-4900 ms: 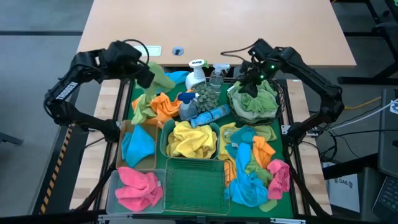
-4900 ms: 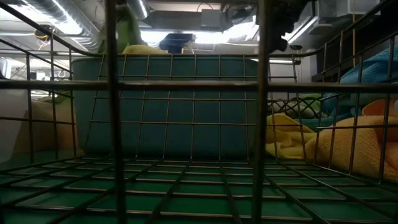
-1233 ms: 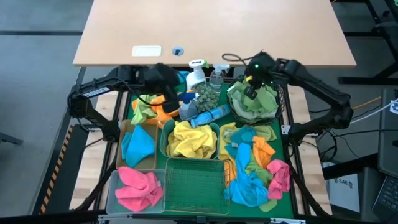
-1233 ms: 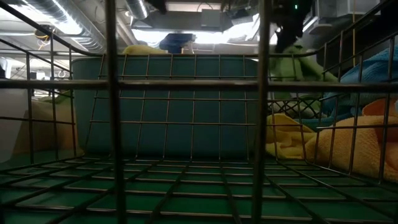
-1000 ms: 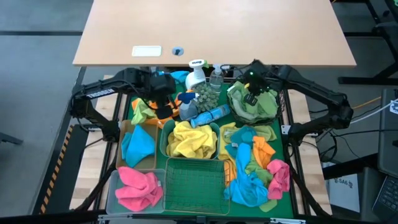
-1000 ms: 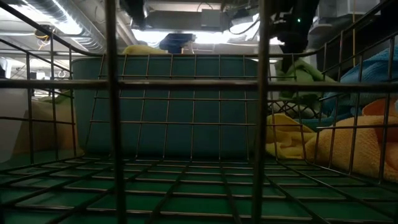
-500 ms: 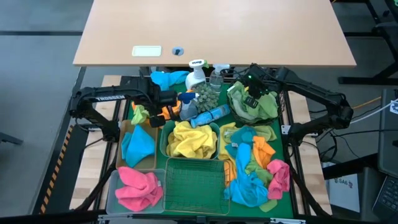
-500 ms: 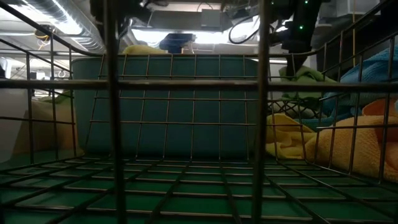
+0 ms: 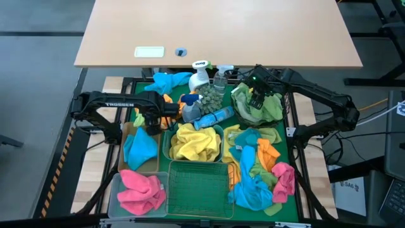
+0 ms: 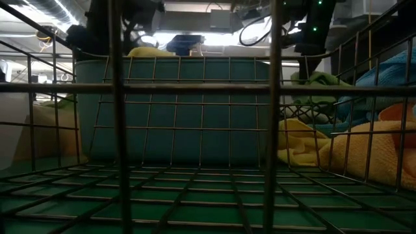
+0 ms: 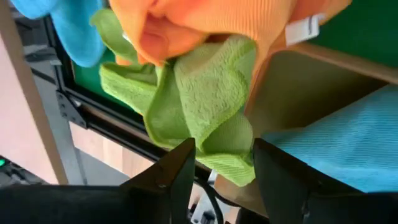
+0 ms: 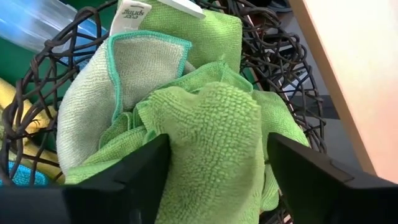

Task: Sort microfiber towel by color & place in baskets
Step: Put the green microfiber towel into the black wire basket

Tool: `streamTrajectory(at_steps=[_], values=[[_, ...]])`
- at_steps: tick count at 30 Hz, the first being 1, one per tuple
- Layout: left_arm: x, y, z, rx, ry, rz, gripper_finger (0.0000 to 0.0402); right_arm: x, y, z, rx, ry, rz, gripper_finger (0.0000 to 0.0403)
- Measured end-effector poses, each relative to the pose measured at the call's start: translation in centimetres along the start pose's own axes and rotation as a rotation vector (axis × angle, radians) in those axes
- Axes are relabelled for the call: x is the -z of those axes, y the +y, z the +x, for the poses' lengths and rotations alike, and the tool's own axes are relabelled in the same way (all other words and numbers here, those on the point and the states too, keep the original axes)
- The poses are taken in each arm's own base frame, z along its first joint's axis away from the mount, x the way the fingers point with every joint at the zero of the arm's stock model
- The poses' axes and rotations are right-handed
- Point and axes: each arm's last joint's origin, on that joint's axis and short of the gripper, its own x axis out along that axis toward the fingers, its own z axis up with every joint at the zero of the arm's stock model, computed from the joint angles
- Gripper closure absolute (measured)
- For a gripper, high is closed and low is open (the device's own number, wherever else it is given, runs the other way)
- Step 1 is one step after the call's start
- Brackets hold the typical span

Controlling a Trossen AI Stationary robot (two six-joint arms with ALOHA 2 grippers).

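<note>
My left gripper (image 9: 155,119) is open at the far edge of the tan tray (image 9: 124,134), which holds a blue towel (image 9: 140,147). In the left wrist view its fingers (image 11: 221,152) stand on either side of a green towel's fold (image 11: 199,99), below an orange towel (image 11: 217,25). My right gripper (image 9: 258,98) is open over the round black wire-mesh basket (image 9: 285,104), just above the green towels (image 12: 211,118) heaped in it. Yellow towels fill the teal tub (image 9: 166,136). A pink towel lies in the clear bin (image 9: 112,190). The green wire basket (image 9: 197,187) holds nothing. My left gripper has its open fingers on either side of the green towel's folded lower edge (image 11: 217,146), which lies against the tray's far wall. I cannot tell whether the fingers touch it.
Spray bottles (image 9: 200,75) and a lying blue bottle (image 9: 216,116) stand behind the teal tub. A blue towel (image 9: 168,80) lies at the far left. A heap of blue, orange, pink and yellow towels (image 9: 259,168) covers the mat's near right.
My left gripper has come toward the table's near edge and down, from the towel pile to the tan tray's far edge. The green towel that hung from my left gripper now lies at the tan tray's far edge.
</note>
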Motion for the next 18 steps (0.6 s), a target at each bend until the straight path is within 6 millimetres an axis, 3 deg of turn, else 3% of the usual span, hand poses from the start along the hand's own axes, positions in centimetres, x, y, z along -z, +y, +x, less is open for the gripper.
streamTrajectory(at_steps=[7, 11, 18], values=[[0.0, -0.9, 2.6, -0.021, 0.016, 0.041, 0.0245, 0.0, 0.0, 0.0, -0.009, -0.001, 0.000, 0.0109], [-0.1, -1.0, 3.8, -0.127, -0.009, 0.048, 0.0245, 0.0, 0.0, 0.0, -0.009, -0.002, 0.000, 0.0109], [0.0, -0.8, 4.7, -0.176, -0.002, 0.055, 0.0257, 0.0, 0.0, 0.0, -0.010, -0.001, 0.000, 0.0109]])
